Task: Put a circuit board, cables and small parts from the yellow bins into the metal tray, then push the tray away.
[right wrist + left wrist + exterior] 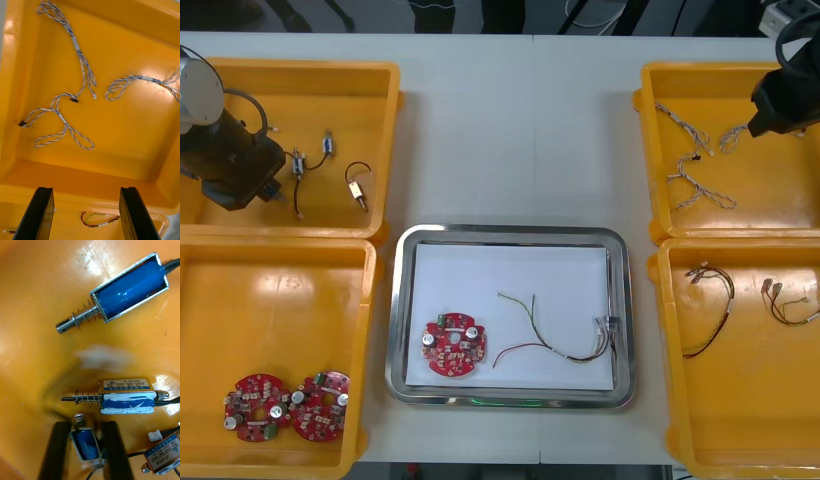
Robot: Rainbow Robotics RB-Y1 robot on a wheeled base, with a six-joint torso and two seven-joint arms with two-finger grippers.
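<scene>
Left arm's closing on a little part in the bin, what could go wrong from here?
1. The left gripper is closing on a small metal part that sits tilted between its fingers; it might slip on lifting.
2. A neighbouring small metal part and black leads lie close by; they could snag and be dragged.
3. The right gripper, open above the twisted blue and white cables, may catch two, since they lie close together.

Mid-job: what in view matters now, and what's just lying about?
In the job: left gripper, fingers closing on a small metal part; open right gripper over twisted cables; metal tray with board and cable.
Lying about: spare boards; near right bin's cables.
</scene>
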